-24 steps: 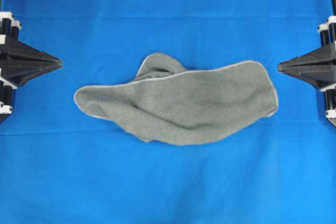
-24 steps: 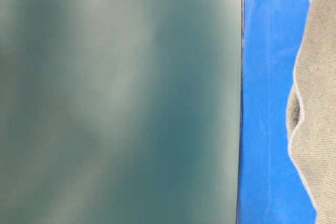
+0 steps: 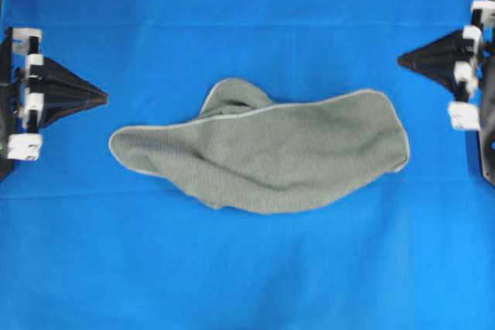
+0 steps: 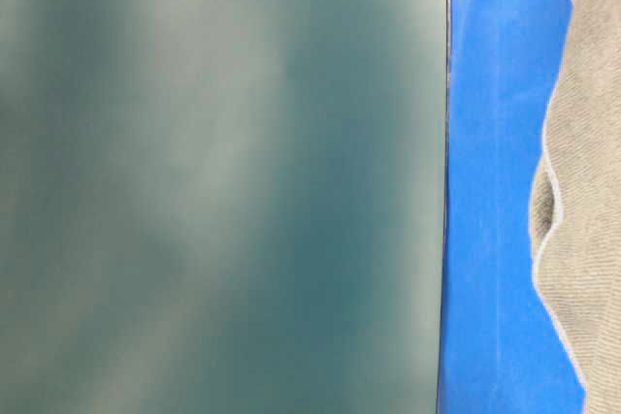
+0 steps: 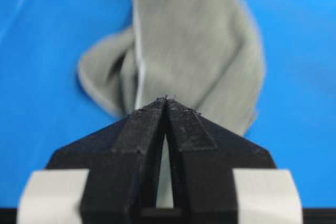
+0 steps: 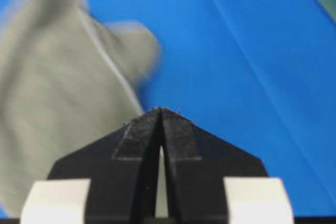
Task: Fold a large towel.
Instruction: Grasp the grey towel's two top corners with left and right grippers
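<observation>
A bright blue sheet covered the whole surface, smooth apart from a few faint creases, and in the table-level view a blurred grey-green panel blocked most of the frame. The towel lay crumpled near the middle of the sheet, a long lopsided heap with its pale hem running along the far edge and one lobe bunched up behind that edge, so no clean rectangle showed. The left claw sat at the left edge, near the towel's left tip but apart from it; its jaws were pressed together with nothing between them, as the left wrist view showed. The right claw sat at the right edge, beyond the towel's right end and clear of it, likewise closed tight and empty. The folding had not begun, by the look of it. To do the opening step well, each claw would probably need to part its jaws first, then come down on a hemmed corner at its own end rather than on the loose middle, pinching only one layer. Lifting and drawing the two ends apart should flatten the heap before any fold is tried; grabbing the bunched lobe would likely drag several layers together. No containers were in view.
</observation>
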Controlling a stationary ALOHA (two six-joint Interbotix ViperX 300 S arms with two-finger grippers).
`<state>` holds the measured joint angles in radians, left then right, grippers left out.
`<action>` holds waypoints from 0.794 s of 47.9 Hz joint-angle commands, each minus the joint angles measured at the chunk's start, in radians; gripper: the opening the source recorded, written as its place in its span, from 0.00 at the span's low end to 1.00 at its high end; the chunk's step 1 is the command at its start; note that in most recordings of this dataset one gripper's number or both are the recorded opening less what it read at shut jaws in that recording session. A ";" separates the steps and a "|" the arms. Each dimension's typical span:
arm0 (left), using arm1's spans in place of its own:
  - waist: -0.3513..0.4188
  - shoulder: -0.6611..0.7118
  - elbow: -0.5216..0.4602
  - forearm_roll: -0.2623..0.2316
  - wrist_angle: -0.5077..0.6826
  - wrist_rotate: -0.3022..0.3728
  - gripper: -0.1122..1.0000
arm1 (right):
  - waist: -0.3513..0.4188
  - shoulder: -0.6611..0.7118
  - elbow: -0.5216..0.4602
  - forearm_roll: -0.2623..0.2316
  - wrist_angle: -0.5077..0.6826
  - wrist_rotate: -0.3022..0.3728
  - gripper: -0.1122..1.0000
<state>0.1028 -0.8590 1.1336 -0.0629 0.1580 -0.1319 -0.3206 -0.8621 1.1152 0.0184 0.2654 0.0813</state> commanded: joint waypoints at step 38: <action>0.046 0.471 0.149 0.009 -0.224 -0.037 0.87 | -0.081 0.706 -0.051 -0.015 -0.155 0.003 0.66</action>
<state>0.1442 -0.4326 1.3070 -0.0552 -0.0491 -0.1672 -0.4019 -0.1779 1.0830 0.0061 0.1273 0.0844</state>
